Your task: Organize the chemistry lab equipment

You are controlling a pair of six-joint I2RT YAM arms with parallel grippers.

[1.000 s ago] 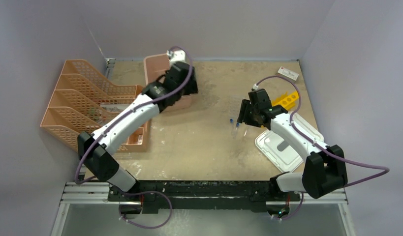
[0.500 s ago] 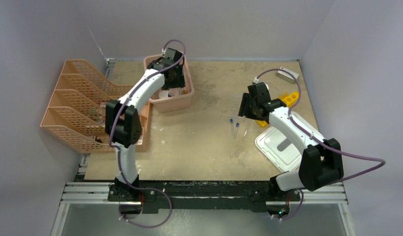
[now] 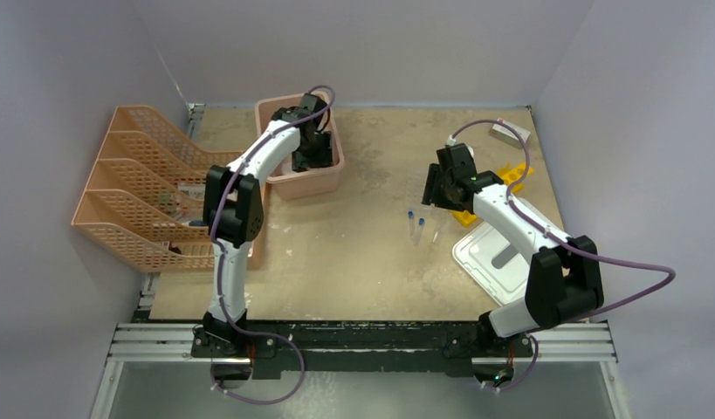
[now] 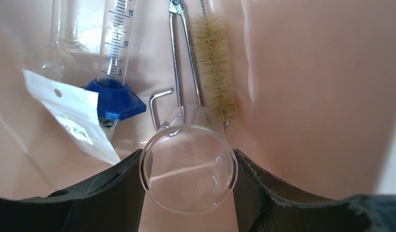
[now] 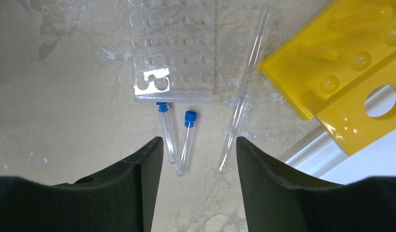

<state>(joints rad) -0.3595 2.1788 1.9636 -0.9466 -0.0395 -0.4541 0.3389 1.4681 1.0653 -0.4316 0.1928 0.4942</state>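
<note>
My left gripper [image 4: 187, 152] is shut on a tiny glass beaker [image 4: 188, 169] and holds it inside the pink bin [image 3: 323, 182]. Below it in the bin lie the metal scissor-tongs [image 4: 175, 58] and the wire tube brush [image 4: 212, 63]. My right gripper [image 5: 199, 141] is open and empty above two blue-capped clear tubes [image 5: 186, 142] lying on the table. A long clear thin tube [image 5: 242, 104] lies to their right. The clear rack [image 5: 171, 48] lies just beyond them and the yellow holed rack [image 5: 345, 72] is at the right.
The bin also holds a graduated cylinder with a blue base [image 4: 116, 48], a round glass flask [image 4: 53, 63] and a white packet [image 4: 65, 116]. Orange mesh trays [image 3: 135, 188] stand at the left. A white lid [image 3: 498, 257] lies at the right, a small white box [image 3: 511, 133] at the back right.
My left arm has brought the beaker down into the pink bin. My right gripper has drawn back a little from the tubes, still open.
</note>
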